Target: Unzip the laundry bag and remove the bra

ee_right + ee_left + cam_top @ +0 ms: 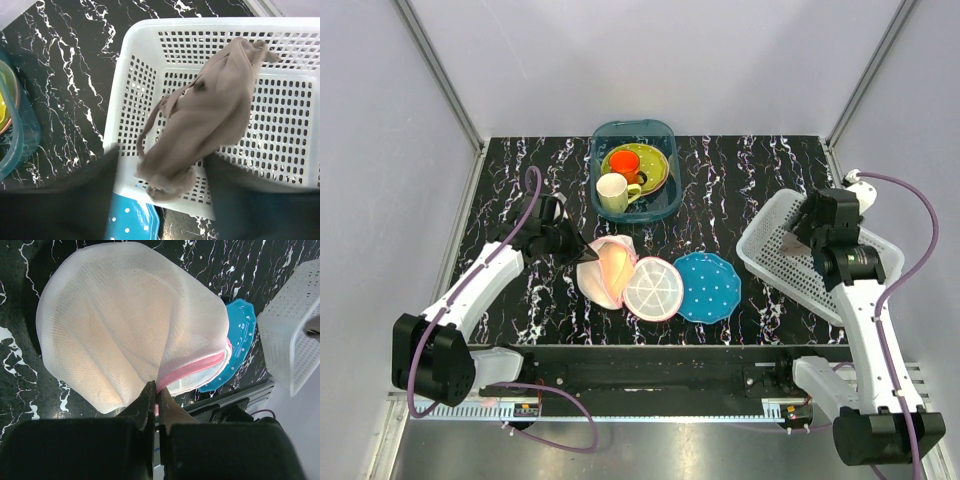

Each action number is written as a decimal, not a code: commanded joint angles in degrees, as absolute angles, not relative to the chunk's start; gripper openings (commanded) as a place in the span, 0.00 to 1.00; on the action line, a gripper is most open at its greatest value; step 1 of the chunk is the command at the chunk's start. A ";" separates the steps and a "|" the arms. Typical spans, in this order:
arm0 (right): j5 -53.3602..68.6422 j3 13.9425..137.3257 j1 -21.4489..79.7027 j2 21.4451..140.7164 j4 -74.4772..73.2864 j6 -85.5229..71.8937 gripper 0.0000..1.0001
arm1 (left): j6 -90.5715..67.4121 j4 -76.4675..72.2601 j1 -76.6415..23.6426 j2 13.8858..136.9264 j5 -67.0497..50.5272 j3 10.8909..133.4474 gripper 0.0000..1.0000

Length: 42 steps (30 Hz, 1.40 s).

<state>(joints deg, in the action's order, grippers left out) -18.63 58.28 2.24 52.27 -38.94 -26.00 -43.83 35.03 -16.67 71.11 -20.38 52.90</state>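
The laundry bag (625,278) lies open at the table's middle, one white mesh half flat (653,288), the other half (604,270) tilted up. My left gripper (576,245) is shut on its pink zipper trim (192,369); in the left wrist view the gripper (157,390) pinches the edge of the raised mesh dome (125,320). The bra (205,110), tan-grey with a thin strap, lies in the white perforated basket (290,145), its lower end reaching toward the near rim. My right gripper (159,157) is open above it, fingers wide on either side; it hovers over the basket in the top view (798,238).
A blue dotted plate (708,287) lies between the bag and the basket (770,262), also in the wrist views (240,335) (130,222). A teal tub (665,130) at the back holds a green plate, an orange cup and a white mug (613,192).
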 commanded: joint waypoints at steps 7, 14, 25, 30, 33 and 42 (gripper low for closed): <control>2.54 59.33 4.03 55.90 -29.36 -26.89 1.00 | -42.28 33.66 -16.87 70.93 -21.00 55.02 0.00; -2.30 60.47 34.84 67.75 -21.82 -33.56 1.00 | -42.54 33.93 -16.61 69.87 -18.99 53.79 0.00; 5.09 65.83 48.87 92.27 -6.60 -40.69 0.83 | -43.59 33.05 -16.44 69.87 -19.16 53.79 0.00; 5.63 67.85 48.96 98.60 -3.87 -40.43 0.78 | -43.42 32.96 -16.44 70.05 -19.86 53.53 0.00; 7.55 68.91 49.04 100.54 -2.73 -40.78 0.66 | -43.51 33.13 -16.44 69.61 -19.95 53.61 0.00; 8.09 65.92 49.13 97.83 -3.60 -39.21 0.00 | -43.68 33.31 -16.35 68.82 -19.25 53.26 0.00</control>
